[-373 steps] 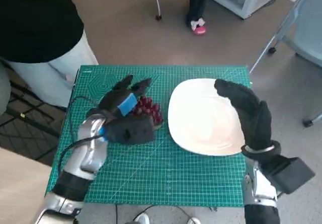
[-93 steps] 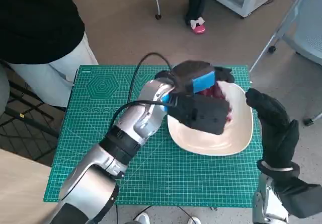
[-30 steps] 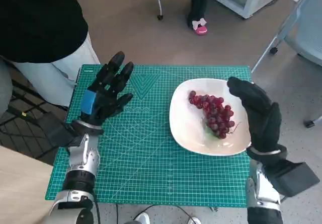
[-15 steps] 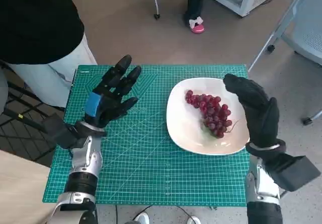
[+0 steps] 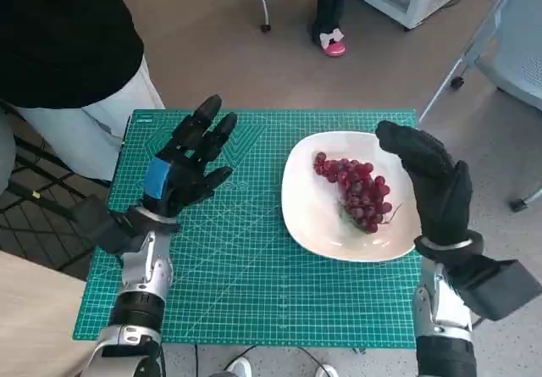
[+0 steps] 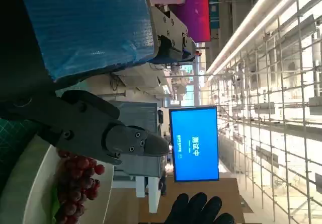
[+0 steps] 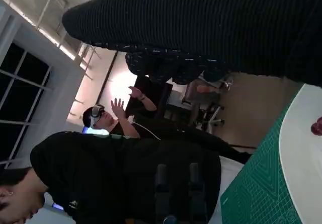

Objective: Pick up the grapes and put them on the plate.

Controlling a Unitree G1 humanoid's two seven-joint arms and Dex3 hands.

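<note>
At centre left the left hand (image 5: pixel 182 169) hovers with fingers spread, grasping nothing, the grapes (image 5: pixel 356 192) lie on the white plate (image 5: pixel 315 224) right of centre, and the gloved right hand (image 5: pixel 432 182) stands unclenched beside it.

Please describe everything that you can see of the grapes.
The grapes are one bunch of small, round, dark red berries, with a thin stem showing at the end toward the robot. The bunch lies flat inside the white plate, running from its far side toward the robot, across the plate's middle. Only the plate touches it. The left hand is raised over the green mat, away from it; the right hand stands beside the plate's right rim.
</note>
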